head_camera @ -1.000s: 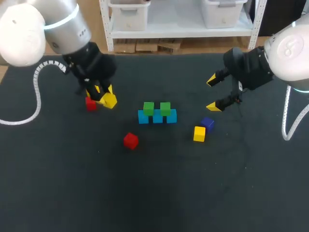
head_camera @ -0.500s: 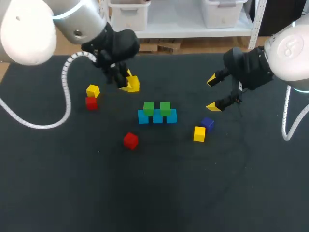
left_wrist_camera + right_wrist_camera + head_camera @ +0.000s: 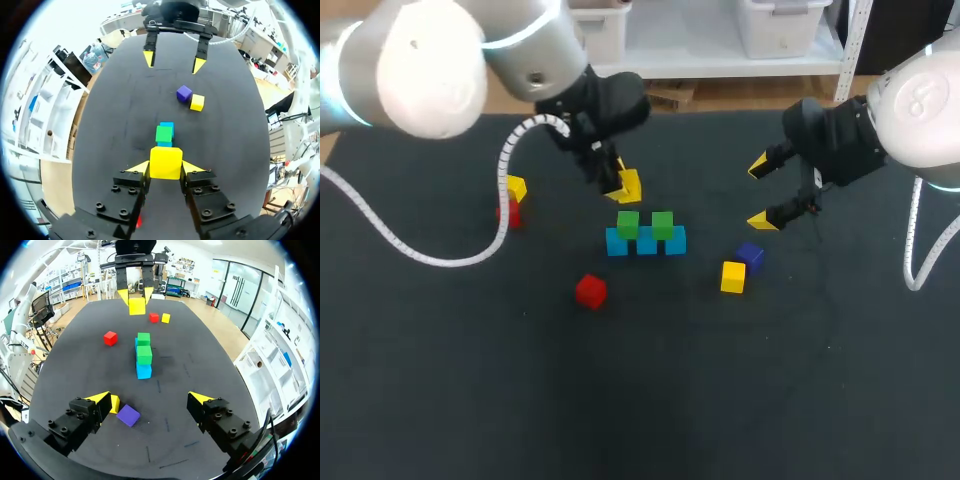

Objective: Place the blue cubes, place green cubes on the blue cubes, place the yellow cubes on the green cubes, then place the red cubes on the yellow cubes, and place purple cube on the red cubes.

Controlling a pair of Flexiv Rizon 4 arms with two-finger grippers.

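Observation:
My left gripper [image 3: 620, 183] is shut on a yellow cube [image 3: 629, 187], which hangs just behind the stack. The same yellow cube [image 3: 165, 162] sits between the fingers in the left wrist view. A row of blue cubes [image 3: 646, 242] carries two green cubes [image 3: 628, 223] [image 3: 662, 224]. A second yellow cube [image 3: 733, 276] and the purple cube [image 3: 750, 256] lie right of the stack. One red cube [image 3: 590, 290] lies in front of it. A third yellow cube [image 3: 514, 188] rests on or against a red cube [image 3: 508, 213] at the left. My right gripper [image 3: 766, 192] hangs open and empty above the purple cube [image 3: 128, 415].
The black table mat [image 3: 720, 400] stretches bare in front of the cubes. The left arm's white cable [image 3: 470, 250] loops over the mat's left side.
My left arm lifted a yellow cube from beside the red cube at the left and carried it right, to just behind the green cubes. The right arm has stayed still.

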